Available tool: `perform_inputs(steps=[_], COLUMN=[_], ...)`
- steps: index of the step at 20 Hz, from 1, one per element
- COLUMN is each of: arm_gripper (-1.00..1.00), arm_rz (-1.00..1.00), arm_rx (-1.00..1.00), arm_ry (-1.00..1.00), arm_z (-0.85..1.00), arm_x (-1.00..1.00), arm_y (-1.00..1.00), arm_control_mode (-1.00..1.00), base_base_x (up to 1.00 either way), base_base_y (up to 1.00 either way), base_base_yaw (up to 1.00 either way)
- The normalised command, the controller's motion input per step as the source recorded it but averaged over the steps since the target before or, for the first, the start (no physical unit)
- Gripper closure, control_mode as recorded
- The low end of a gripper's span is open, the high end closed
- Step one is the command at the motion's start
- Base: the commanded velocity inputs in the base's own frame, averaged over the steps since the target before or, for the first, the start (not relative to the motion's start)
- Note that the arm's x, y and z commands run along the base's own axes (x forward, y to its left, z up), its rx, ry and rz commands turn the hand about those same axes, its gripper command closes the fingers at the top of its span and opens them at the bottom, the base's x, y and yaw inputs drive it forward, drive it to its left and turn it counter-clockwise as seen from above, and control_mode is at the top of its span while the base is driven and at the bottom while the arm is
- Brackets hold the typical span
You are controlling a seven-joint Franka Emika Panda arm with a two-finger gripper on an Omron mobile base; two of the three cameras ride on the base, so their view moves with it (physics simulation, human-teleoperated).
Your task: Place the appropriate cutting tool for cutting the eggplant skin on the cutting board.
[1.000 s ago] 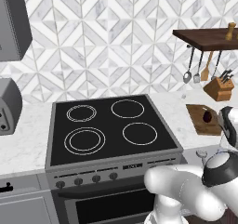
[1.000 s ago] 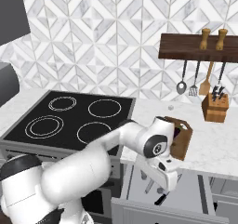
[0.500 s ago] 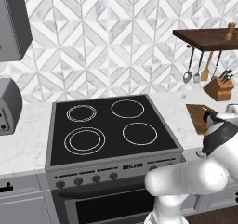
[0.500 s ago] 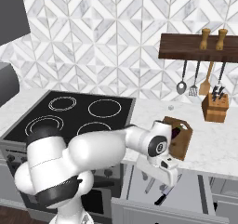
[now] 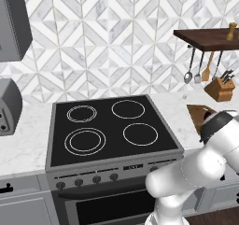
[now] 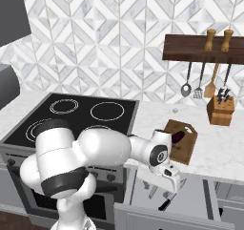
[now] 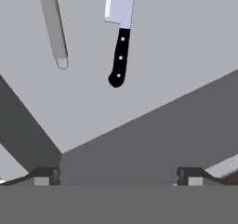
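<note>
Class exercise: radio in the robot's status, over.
Gripper open, empty, over open drawer. Knife lying inside, ungrasped. Eggplant on cutting board. Path clear.

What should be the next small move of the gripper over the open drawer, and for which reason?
Probably move the gripper forward along its view, toward the knife in the drawer. In the hand view the fingertips stand wide apart with nothing between them, and the knife's black handle lies ahead, near the centre line. The eggplant already rests on the cutting board, and no tool is there yet.
</note>
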Motion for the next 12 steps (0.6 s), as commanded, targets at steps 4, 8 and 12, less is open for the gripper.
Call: perform_inputs(steps=[4,8,12], arm_gripper=[-1.0,-1.0,-1.0], arm_rz=[0.09,0.14,0.17], arm_rx=[0.07,0.03,0.06], arm_ry=[-0.08,-0.14,-0.17], arm_z=[-0.24,-0.22,-0.27], arm_x=[-0.01,-0.07,-0.25], arm_y=[0.18,0.05,0.0], arm_control_mode=[-1.0,-1.0,-1.0], base_base_x=[0.0,0.0,0.0], base_base_y=[0.0,0.0,0.0], base_base_yaw=[0.0,0.0,0.0])
